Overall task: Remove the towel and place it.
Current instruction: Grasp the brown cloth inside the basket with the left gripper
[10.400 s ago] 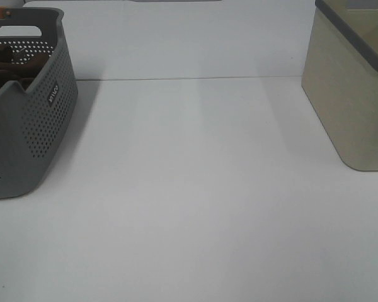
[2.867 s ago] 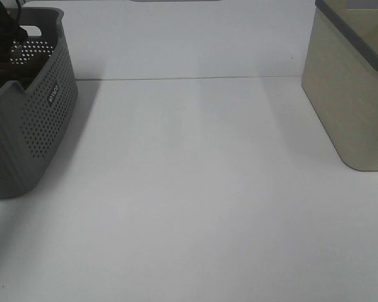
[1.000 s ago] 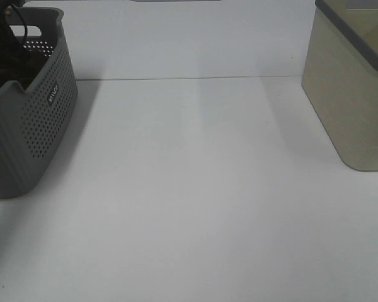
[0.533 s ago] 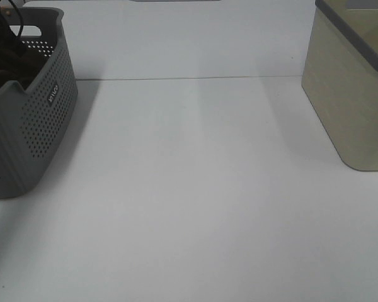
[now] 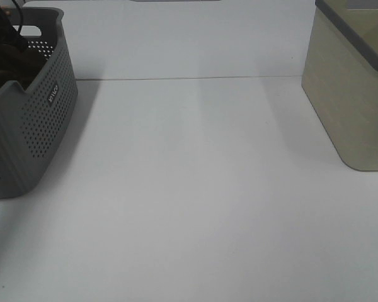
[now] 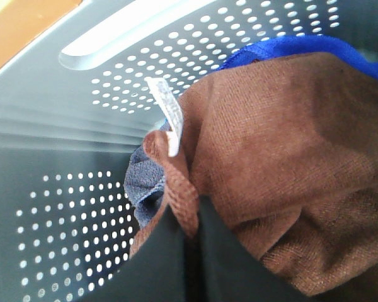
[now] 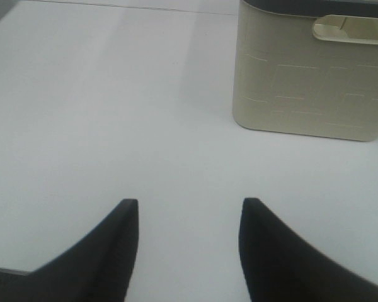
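The brown towel [image 6: 290, 145] lies bunched inside the grey perforated basket [image 6: 82, 107], with its white tag [image 6: 167, 119] sticking up from the hem. My left gripper [image 6: 188, 220] is shut on that hemmed edge, the cloth pinched between its dark fingers. In the exterior high view the left arm [image 5: 3, 38] reaches down into the basket [image 5: 38, 126] at the far left, and the basket wall hides part of the towel. My right gripper [image 7: 189, 207] hovers open over the bare white table with nothing between its fingers.
A blue cloth [image 6: 283, 47] sits under and behind the towel, and a bluish-grey fold [image 6: 145, 185] lies beside the hem. A beige bin [image 5: 353, 94] with a dark rim stands at the table's right side, also ahead of the right gripper [image 7: 309, 82]. White table [image 5: 195, 189] lies between them.
The left arm, absent from the basket ten seconds ago, now reaches into it and has risen slightly over the last half second. Basket and bin have not moved.
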